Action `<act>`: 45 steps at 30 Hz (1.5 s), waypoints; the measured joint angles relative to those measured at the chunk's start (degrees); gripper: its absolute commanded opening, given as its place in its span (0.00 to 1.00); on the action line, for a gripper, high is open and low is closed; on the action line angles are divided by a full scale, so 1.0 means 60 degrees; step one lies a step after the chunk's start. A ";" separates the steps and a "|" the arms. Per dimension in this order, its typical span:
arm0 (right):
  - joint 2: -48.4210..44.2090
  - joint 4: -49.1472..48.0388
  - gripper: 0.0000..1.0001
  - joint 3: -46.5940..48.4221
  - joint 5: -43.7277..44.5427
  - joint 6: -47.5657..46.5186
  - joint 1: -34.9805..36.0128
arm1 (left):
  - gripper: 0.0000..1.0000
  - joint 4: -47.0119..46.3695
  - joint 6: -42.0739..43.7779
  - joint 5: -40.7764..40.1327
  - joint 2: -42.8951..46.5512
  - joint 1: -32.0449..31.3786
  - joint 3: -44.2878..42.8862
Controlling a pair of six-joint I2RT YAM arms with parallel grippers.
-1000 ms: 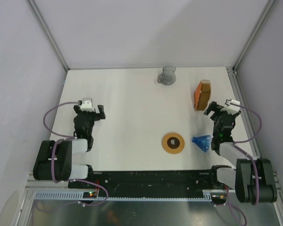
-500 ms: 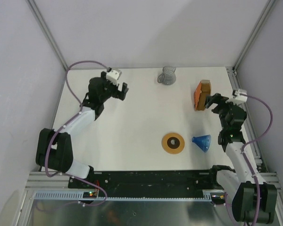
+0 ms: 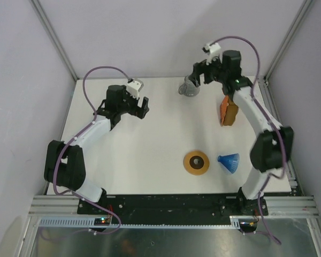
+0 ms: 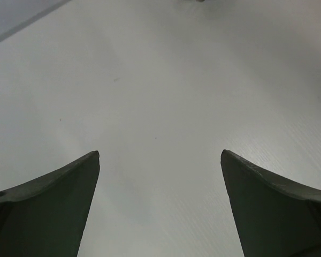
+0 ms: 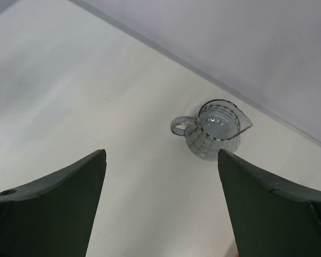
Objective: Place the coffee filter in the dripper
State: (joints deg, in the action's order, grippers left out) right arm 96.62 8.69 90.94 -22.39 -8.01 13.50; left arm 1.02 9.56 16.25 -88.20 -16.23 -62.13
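The dripper (image 3: 229, 161) lies on its side at the near right of the table (image 3: 150, 144), just right of a brown ring (image 3: 196, 162). I cannot tell a single coffee filter apart from the orange-brown stack (image 3: 228, 108) farther back. The left gripper (image 4: 159, 152) hangs over bare table at the far left, its jaws released and holding nothing. The right gripper (image 5: 161, 151) is above the glass jug (image 5: 214, 131), jaws spread wide and gripping nothing.

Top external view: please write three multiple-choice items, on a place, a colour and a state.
1. Where does the dripper lie? A. right of the brown ring, apart from it; B. at the far edge; C. at the left edge.
2. What colour is the stack of filters? A. green; B. orange-brown; C. white.
3. How does the left gripper stand? A. shut on the dripper; B. shut, empty; C. open, empty.
Answers: A, the blue cone lies just beside the ring; B, its side shows orange-brown; C, the left wrist view shows its jaws wide apart with only table between.
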 measured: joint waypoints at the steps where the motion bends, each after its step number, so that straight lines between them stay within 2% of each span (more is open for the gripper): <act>1: 0.0798 0.0550 0.87 0.0885 -0.0193 -0.0233 0.0015 | 1.00 0.0127 0.0025 -0.0076 0.0022 0.0000 0.0007; 4: 0.3118 0.2397 0.87 0.3679 -0.0510 -0.0780 0.0015 | 1.00 0.0423 0.0149 -0.0291 0.0069 0.0015 0.0036; 7: 0.5107 0.3789 0.92 0.6218 -0.0594 -0.1209 0.0040 | 1.00 0.0594 0.0248 -0.0441 0.0095 0.0022 0.0058; 10: 0.6306 0.4626 0.95 0.7533 -0.0579 -0.1581 0.0073 | 1.00 0.0718 0.0331 -0.0543 0.0095 0.0036 0.0073; 15: 0.6757 0.4801 0.87 0.7595 -0.0554 -0.2011 0.0193 | 1.00 0.0801 0.0426 -0.0681 0.0095 0.0047 0.0073; 22: 0.7825 0.4433 0.89 0.8346 -0.0259 -0.2415 0.0342 | 0.99 0.0933 0.0448 -0.0681 0.0095 0.0058 0.0120; 26: 0.8484 0.4335 0.86 0.8411 0.0189 -0.2670 0.0433 | 1.00 0.0943 0.0503 -0.0678 0.0095 0.0066 0.0237; 32: 0.8881 0.4364 0.74 0.8473 0.0550 -0.2878 0.0514 | 0.99 0.0980 0.0539 -0.0678 0.0095 0.0073 0.0302; 37: 0.8878 0.4401 0.59 0.8462 0.0546 -0.3042 0.0550 | 1.00 0.0987 0.0601 -0.0678 0.0095 0.0091 0.0302; 45: 0.8692 0.4630 0.53 0.8142 0.0590 -0.3319 0.0554 | 1.00 0.0994 0.0678 -0.0678 0.0095 0.0127 0.0302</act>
State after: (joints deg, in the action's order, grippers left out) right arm 148.77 36.47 139.79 -18.85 -27.92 16.82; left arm 6.98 13.63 12.19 -87.64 -15.46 -60.31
